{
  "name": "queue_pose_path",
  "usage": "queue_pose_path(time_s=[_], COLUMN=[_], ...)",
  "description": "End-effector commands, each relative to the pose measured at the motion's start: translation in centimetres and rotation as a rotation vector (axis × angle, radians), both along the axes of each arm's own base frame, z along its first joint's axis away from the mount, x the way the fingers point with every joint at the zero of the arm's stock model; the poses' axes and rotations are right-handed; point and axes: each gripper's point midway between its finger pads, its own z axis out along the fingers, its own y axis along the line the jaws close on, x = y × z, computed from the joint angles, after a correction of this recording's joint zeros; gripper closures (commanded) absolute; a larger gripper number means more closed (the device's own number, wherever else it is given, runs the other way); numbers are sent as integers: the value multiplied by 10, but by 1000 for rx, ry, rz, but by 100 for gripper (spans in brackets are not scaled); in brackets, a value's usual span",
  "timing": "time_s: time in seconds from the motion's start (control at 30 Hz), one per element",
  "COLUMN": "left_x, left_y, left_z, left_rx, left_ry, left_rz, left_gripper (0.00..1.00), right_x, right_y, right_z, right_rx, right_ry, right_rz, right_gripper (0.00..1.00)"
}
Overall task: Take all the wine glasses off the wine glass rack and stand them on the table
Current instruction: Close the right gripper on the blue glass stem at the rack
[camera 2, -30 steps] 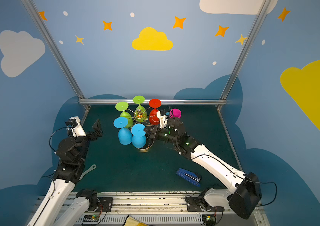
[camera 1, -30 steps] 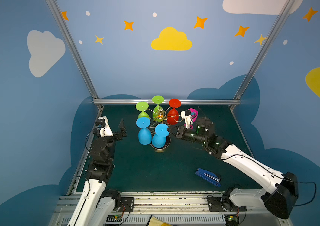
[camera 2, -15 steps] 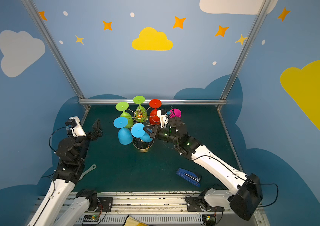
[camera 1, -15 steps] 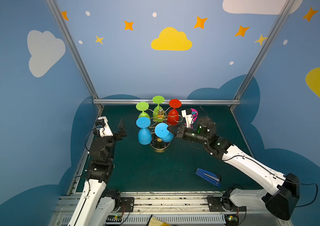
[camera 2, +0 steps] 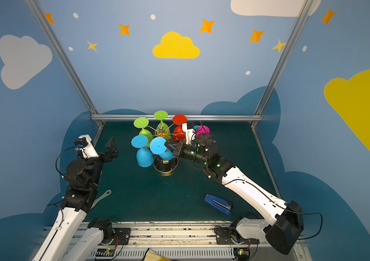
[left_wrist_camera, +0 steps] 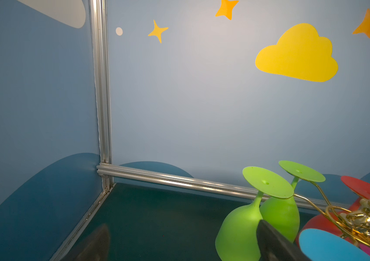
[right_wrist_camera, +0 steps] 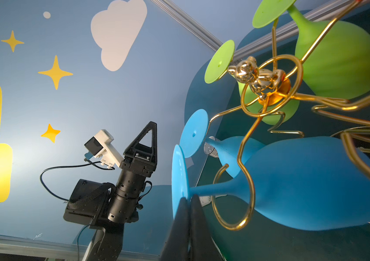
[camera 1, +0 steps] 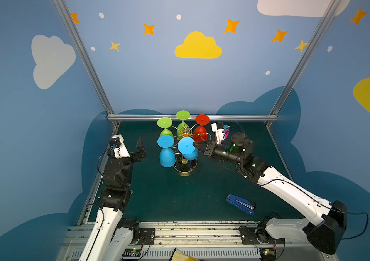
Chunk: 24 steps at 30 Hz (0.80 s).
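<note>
Fingers (right_wrist_camera: 202, 232) of right gripper (right_wrist_camera: 188, 198) pinching shut on foot rim of blue wine glass (right_wrist_camera: 304, 185), hanging tilted in wine glass rack (right_wrist_camera: 255, 79) loop; advisable: holding firm, sliding stem outward through wire gap.

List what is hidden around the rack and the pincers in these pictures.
Top views: pink glass mostly behind the right wrist camera.
Left wrist view: left pincer blurred, cut off by the edge.
Right wrist view: tilted blue glass, foot's lower rim behind the shut right pincer.
</note>
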Motion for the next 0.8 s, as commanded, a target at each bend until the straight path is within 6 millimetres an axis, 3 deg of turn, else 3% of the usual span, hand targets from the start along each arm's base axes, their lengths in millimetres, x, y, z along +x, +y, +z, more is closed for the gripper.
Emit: queue_pose_path(time_s=[0.0, 0.33, 0.77], left_x=[-3, -4, -3], left_y=[1, 1, 2], left_z=[5, 6, 5], left_rx=[-7, -13, -19], left_ry=[-18, -22, -21], left_rz=[-4, -2, -2], left_gripper=[1, 1, 1], right_x=[3, 8, 20], right_y=[1, 9, 4], right_z=[25, 22, 18], right_rx=[53, 54, 27], right_ry=[-46, -35, -51], right_rz=[-1, 9, -66], right_gripper=[100, 100, 100])
